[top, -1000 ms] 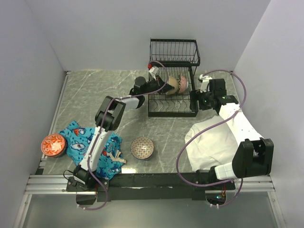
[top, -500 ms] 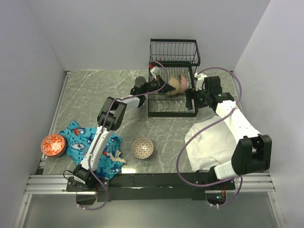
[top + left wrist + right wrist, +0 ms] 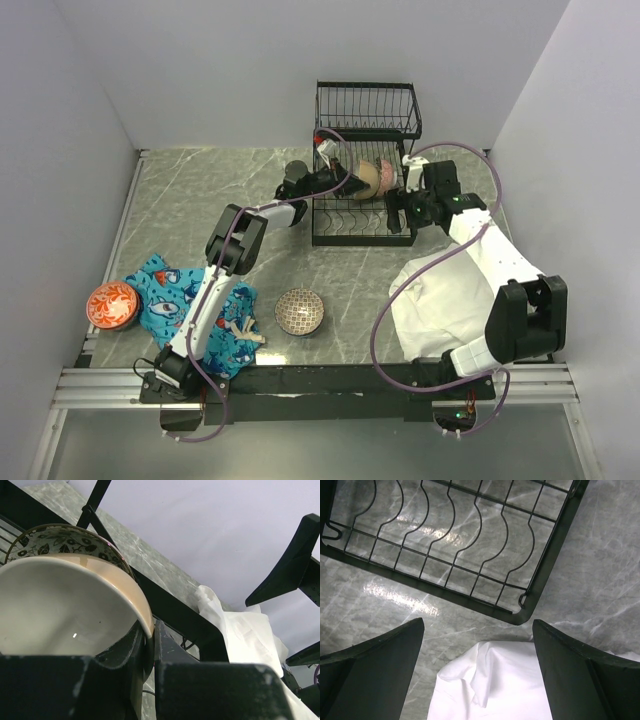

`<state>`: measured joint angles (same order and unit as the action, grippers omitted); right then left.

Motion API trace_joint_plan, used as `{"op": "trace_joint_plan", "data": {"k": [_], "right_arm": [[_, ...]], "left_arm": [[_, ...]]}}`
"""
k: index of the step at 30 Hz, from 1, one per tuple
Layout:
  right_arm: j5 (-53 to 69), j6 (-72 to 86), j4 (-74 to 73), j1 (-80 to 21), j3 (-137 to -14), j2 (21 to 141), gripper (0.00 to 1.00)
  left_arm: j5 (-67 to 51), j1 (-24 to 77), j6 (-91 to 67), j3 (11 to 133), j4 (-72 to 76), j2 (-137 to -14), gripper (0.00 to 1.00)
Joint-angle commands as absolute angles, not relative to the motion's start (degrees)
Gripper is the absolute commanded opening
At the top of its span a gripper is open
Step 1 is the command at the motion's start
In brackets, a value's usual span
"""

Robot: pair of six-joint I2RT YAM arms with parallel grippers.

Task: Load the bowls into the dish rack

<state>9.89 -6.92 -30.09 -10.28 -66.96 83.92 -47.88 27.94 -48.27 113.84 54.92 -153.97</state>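
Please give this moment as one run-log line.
left fingers: shut on cream bowl at dish rack | right fingers: open beside rack | unloaded: orange bowl, patterned bowl

1. Left arm [image 3: 205, 300]: white links; black joints.
2. Right arm [image 3: 505, 262]: same white-and-black build; purple cables [image 3: 374, 345] loop alongside both.
3. Left fingers [image 3: 210, 690]: black, speckled with pale scuffs; right fingers [image 3: 367, 665]: black, tapered wedges.

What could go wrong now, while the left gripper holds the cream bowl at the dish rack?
The left gripper pinches the cream bowl only at its rim, so it may slip. The bowl is very close to the patterned bowl in the dish rack; they may knock. The open right gripper hangs near the rack's corner and could bump it.
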Motion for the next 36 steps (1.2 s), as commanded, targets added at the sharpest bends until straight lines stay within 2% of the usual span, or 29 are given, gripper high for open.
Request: {"op": "trace_joint_plan", "data": {"k": [1,20,23,30,36], "right_arm": [[9.3,-6.9,-28.3,-11.0,-70.4,84.6,0.97],[8.5,-7.5,-28.2,-13.7,-72.8,87.5,0.97],[8.6,-7.6,-28.2,-14.1,-73.0,87.9,0.97],[8.6,-7.6,-28.4,-14.2,-72.6,87.7,0.97],[8.9,-7.3,-28.0,-14.4,-72.4,87.8,0.97]], "left_arm": [[-47.4,26.8,-49.7,115.9,50.0,-154.5,0.1],[-46.9,23.6,-53.6,114.0,47.3,-155.2,0.09],[-45.3,23.5,-54.1,113.8,47.1,-155.4,0.18],[-43.3,22.9,-53.1,114.2,47.4,-155.4,0.22],[-42.6,23.0,-52.3,112.9,47.7,-154.6,0.36]]}}
